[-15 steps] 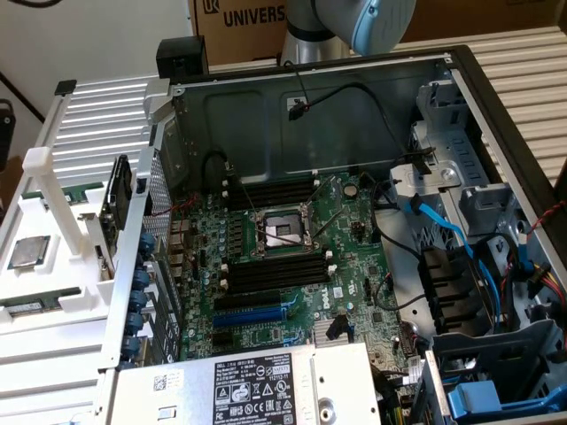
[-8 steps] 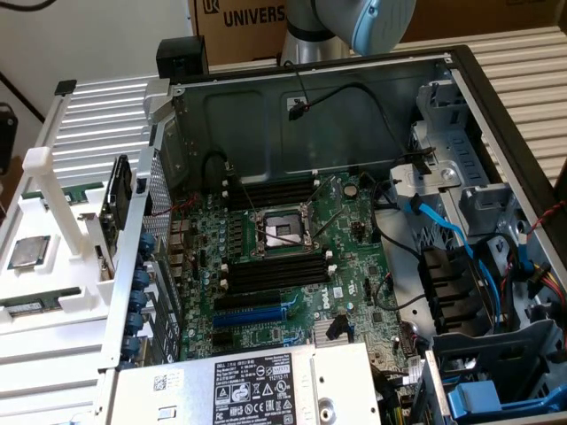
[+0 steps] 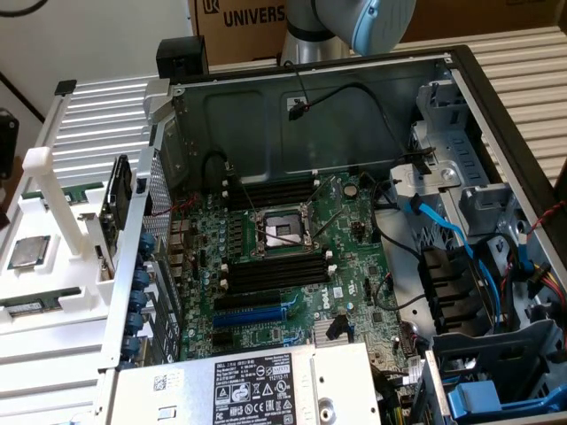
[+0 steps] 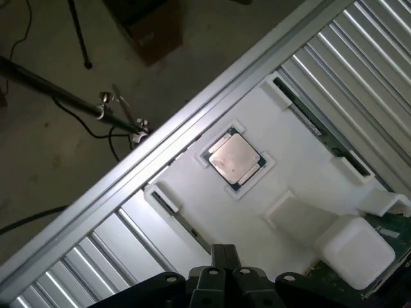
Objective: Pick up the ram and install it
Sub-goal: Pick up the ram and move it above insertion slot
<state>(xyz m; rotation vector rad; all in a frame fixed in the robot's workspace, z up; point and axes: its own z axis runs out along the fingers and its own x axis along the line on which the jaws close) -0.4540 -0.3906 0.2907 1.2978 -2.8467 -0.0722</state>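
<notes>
White tray [image 4: 302, 176] with processor [image 4: 234, 159], perhaps ram [image 4: 324, 138], beneath pressed-together claw [image 4: 223, 251] in wrist view; motherboard [image 3: 354, 266] in exterior view.

An open computer case [image 3: 248, 106] fills the middle of the exterior view. Its green motherboard [image 3: 341, 217] carries a CPU socket [image 3: 282, 232] between two banks of black memory slots [image 3: 275, 270]. A labelled power supply [image 3: 257, 385] sits at the lower edge, with blue cables [image 3: 443, 232] at the right. At the left, a white holder [image 3: 71, 266] carries a silver processor chip [image 3: 28, 251]. The box [image 3: 239, 22] at the top looks like cardboard.

A cardboard box [image 3: 239, 18] sits behind the ribbed table [image 3: 532, 62] above grey floor [image 4: 51, 167].
</notes>
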